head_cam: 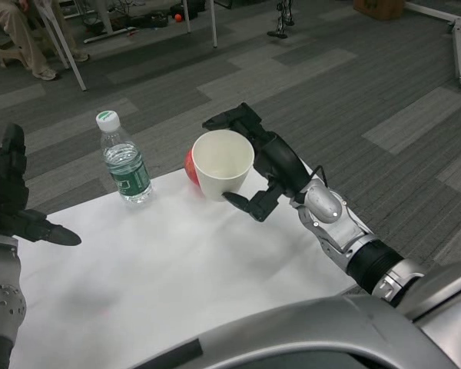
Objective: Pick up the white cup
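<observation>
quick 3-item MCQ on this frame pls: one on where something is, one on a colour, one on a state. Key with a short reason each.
1. Where does the water bottle stand?
A. far left part of the table
B. on the floor
C. inside the cup

2. What colour is the bottle's cap?
A. red
B. white
C. black

3. What is the state of the white cup?
A. lying on its side
B. untouched on the table
C. held by the right hand, tilted, mouth toward the camera

Key:
1 A, it stands upright on the white table near the far edge.
2 B, the cap shows white.
3 C, black fingers wrap the cup's side; the left hand holds nothing.
</observation>
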Available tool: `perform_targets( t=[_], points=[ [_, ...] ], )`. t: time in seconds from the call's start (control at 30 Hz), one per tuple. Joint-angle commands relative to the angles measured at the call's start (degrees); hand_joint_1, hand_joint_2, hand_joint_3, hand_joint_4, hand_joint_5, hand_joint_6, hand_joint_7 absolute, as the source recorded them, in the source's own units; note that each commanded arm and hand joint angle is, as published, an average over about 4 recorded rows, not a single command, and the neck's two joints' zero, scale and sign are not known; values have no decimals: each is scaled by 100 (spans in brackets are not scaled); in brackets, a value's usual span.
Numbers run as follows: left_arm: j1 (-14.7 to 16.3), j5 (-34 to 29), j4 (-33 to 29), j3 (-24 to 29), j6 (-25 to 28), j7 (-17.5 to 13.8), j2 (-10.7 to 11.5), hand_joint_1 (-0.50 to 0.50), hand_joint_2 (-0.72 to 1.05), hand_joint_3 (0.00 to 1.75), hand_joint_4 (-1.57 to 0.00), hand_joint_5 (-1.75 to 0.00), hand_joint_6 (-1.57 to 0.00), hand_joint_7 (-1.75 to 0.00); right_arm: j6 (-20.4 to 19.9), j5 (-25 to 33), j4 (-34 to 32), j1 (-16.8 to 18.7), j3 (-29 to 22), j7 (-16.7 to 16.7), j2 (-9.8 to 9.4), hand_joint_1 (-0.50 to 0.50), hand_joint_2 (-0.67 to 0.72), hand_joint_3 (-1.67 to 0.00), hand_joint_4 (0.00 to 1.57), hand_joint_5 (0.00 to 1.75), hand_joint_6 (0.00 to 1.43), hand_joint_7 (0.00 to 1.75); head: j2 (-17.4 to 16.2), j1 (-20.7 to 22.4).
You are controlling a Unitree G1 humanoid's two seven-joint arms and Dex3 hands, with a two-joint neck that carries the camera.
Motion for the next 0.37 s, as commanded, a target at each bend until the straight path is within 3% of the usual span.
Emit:
perform_targets(
  t=[0.03, 0.37],
  points=[
    [38, -73, 20, -54, -46, -19, -13, -37, -55, 9, 0, -21, 0, -42, 26, 81, -52, -70, 11, -49, -30, -17, -35, -151, 74, 155, 79, 140, 10, 1],
    [37, -82, 15, -107, -46, -28, -13, -37, -55, 9, 0, -21, 0, -42, 22, 81, -61, -74, 51, -67, -30, -17, -35, -151, 75, 155, 80, 140, 16, 23]
  ],
)
